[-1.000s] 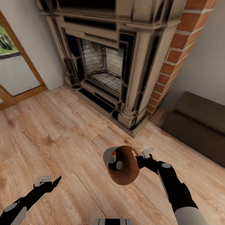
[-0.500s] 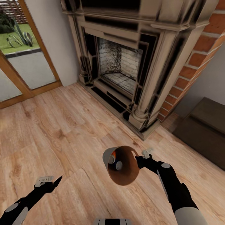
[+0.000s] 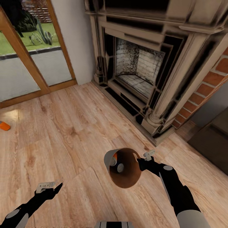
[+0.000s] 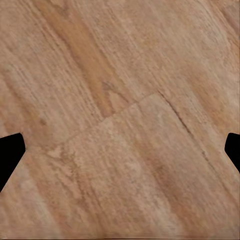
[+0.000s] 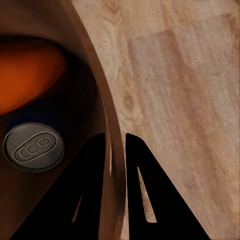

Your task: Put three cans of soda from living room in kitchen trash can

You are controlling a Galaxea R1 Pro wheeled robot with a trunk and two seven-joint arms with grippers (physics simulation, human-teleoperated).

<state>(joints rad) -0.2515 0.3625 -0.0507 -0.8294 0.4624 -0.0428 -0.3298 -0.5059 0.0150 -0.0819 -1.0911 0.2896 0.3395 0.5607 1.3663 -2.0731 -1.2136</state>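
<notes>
In the living room, I am holding the tash can (image 3: 124,171) tilted above the plank floor (image 3: 72,136), my right gripper (image 3: 140,163) pinching its rim, one finger inside and one outside. An orange can (image 5: 27,75) and a silver-topped can (image 5: 34,148) are lying inside. My left gripper (image 3: 52,187) is hanging spread and empty. Another orange can (image 3: 3,126) is lying near the glass doors (image 3: 28,57), beside the fireplace (image 3: 139,66).

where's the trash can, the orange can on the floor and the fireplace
trash can (image 3: 126,177), head view, brown inner wall
orange can on the floor (image 3: 3,126), head view, its visible side at the picture's left edge
fireplace (image 3: 139,68), head view, brick back of the firebox
</notes>
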